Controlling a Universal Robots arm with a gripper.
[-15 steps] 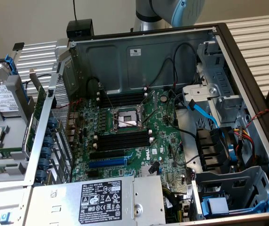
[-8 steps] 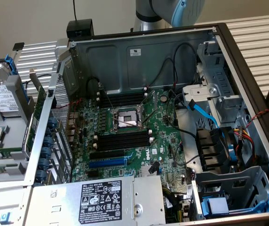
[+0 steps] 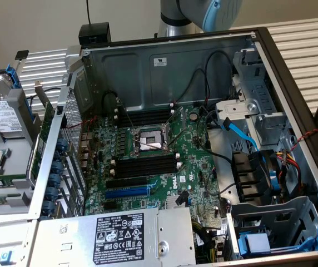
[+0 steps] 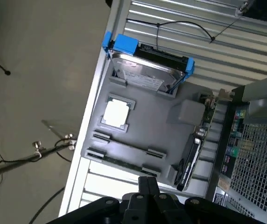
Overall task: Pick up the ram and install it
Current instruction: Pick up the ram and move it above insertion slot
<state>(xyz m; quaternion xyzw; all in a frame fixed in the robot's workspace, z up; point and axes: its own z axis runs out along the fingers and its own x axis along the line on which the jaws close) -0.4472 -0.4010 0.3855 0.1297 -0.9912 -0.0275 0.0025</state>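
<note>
The ram is a long thin green stick lying in the nearer holder of a grey tray, beside the computer case. My gripper hangs above the tray's edge, high over the ram, with its black fingers pressed together and nothing between them. In the exterior view the open case shows the green motherboard with two banks of black memory slots on either side of the CPU socket. Part of my arm rises behind the case.
The tray also carries a hard drive in a blue caddy, a loose CPU and an expansion card standing on edge. Cables, a blue SATA lead, a fan and the power supply crowd the case.
</note>
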